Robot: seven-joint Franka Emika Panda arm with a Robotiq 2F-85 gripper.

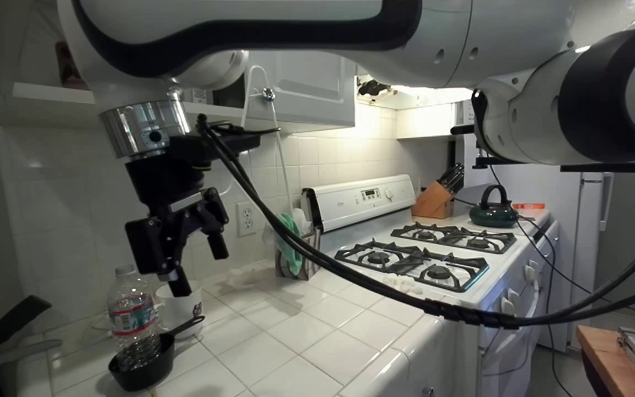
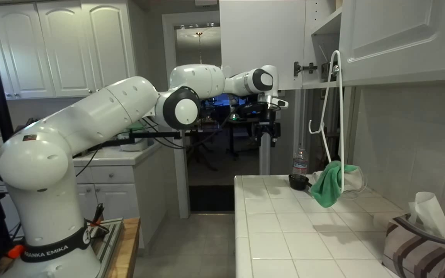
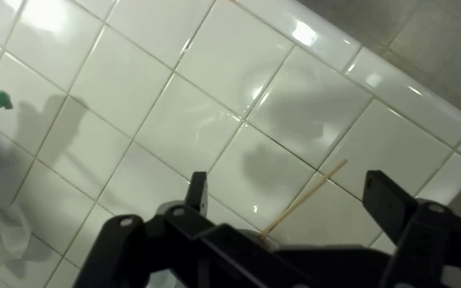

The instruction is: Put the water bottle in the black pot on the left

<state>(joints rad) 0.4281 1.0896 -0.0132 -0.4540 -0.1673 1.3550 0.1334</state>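
Now, the water bottle (image 1: pixel 133 317): we are seeing it standing, neck up, inside the black pot (image 1: pixel 146 376), its label showing in both exterior views.
The black pot: it is resting on the table (image 2: pixel 269 224), and in an exterior view its handle (image 1: pixel 185 326) is reaching in front of a white mug (image 1: pixel 178 311).
The gripper (image 3: pixel 285 176): its fingers (image 3: pixel 384 198) are standing wide apart, and we are seeing the table between them; it is hanging above the table, apart from the water bottle.
The thin stick (image 3: pixel 306 196): in the wrist view it is lying on the table.
The green cloth (image 2: pixel 327 189): it is hanging at the lower end of a white hanger (image 2: pixel 341 116).
The tissue box (image 2: pixel 419 247): it is standing on the table, a tissue (image 2: pixel 429 214) rising from its top.
The stove (image 1: pixel 425 256): we are spotting it farther off, a knife block (image 1: pixel 430 204) and a dark green kettle (image 1: pixel 492 215) sitting past it.
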